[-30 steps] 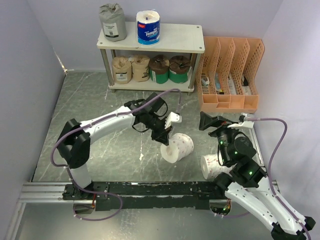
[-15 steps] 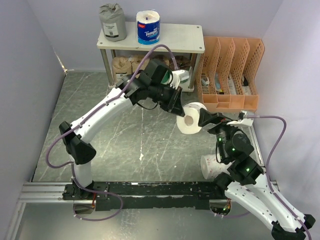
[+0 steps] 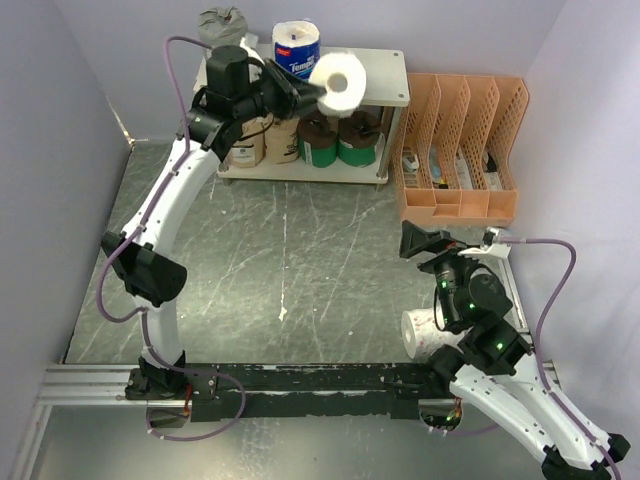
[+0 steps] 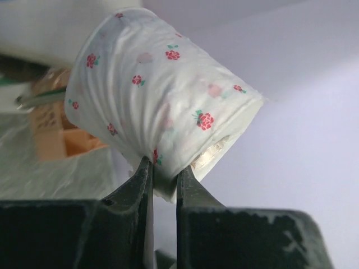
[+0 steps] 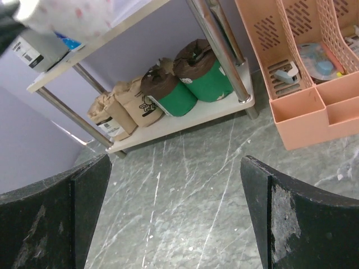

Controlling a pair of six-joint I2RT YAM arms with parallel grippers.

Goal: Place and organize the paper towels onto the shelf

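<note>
A flower-printed roll [image 4: 162, 95] is pinched in the jaws of the left gripper [image 4: 164, 168] above the shelf [image 3: 385, 75], presumably for placement on top. The jaws of the right gripper [image 5: 175, 162] are spread, empty.

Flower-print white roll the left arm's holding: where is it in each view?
Top external: top centre, roll above the shelf's upper board.
Left wrist: fills the middle, pinched in the left tool.
Right wrist: top-left corner, blurred.
Shared landmark: green-and-brown rolls on the lower board, top external and right wrist only.
</note>
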